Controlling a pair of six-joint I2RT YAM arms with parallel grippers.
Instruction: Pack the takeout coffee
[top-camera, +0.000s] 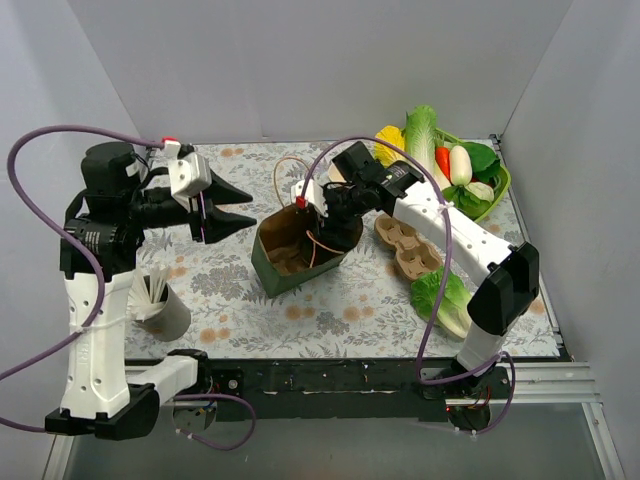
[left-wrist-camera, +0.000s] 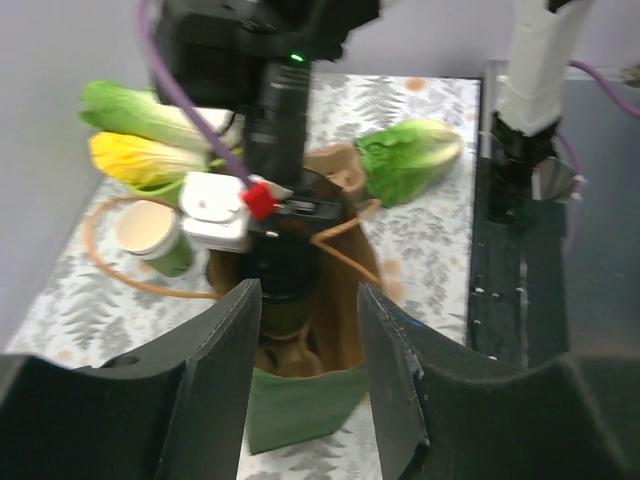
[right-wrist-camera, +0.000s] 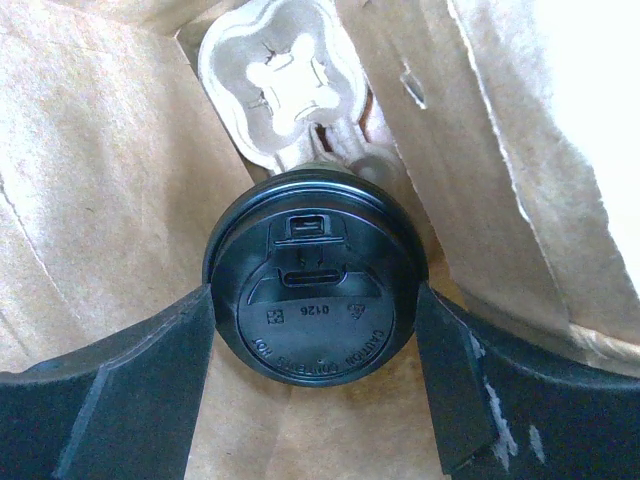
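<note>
Grey cup of white sticks (top-camera: 170, 314), vegetable basket (top-camera: 500, 192), lettuce head (top-camera: 445, 300).

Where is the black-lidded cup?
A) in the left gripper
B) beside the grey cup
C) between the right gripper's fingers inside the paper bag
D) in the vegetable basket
C: in the right wrist view the right gripper has a finger on each side of the black-lidded cup, with paper bag walls all around.

Overhead view, left wrist facing bag (left-wrist-camera: 300, 410), right close above lid (right-wrist-camera: 315, 305)
</note>
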